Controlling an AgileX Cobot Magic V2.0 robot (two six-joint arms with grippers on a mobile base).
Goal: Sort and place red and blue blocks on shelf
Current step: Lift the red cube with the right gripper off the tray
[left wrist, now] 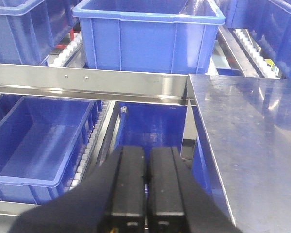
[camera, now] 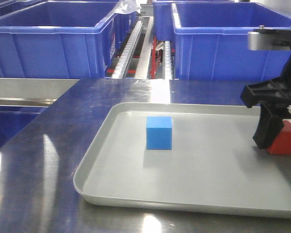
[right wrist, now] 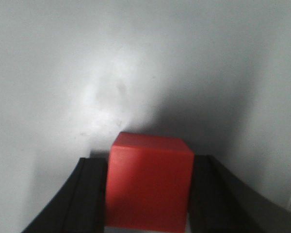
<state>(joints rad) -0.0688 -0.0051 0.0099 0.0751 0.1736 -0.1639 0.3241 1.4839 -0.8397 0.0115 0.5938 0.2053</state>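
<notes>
The red block (camera: 287, 139) rests on the pale grey tray (camera: 94, 167) at its right side. My right gripper (camera: 280, 141) reaches down over it. In the right wrist view both black fingers (right wrist: 89, 194) press flat against the sides of the red block (right wrist: 148, 182), so the gripper is shut on it. The blue block (camera: 159, 132) stands alone in the tray's middle, well left of that gripper. My left gripper (left wrist: 146, 156) is shut and empty, hovering left of the table over the shelf (left wrist: 87, 83) with its steel rail and blue bins.
Big blue bins (camera: 48, 39) (camera: 223, 43) stand on the shelf behind the tray, white roller tracks (camera: 131, 46) between them. Below the rail lies a lower bin (left wrist: 34, 141). The shiny steel tabletop (left wrist: 252, 136) carries the tray.
</notes>
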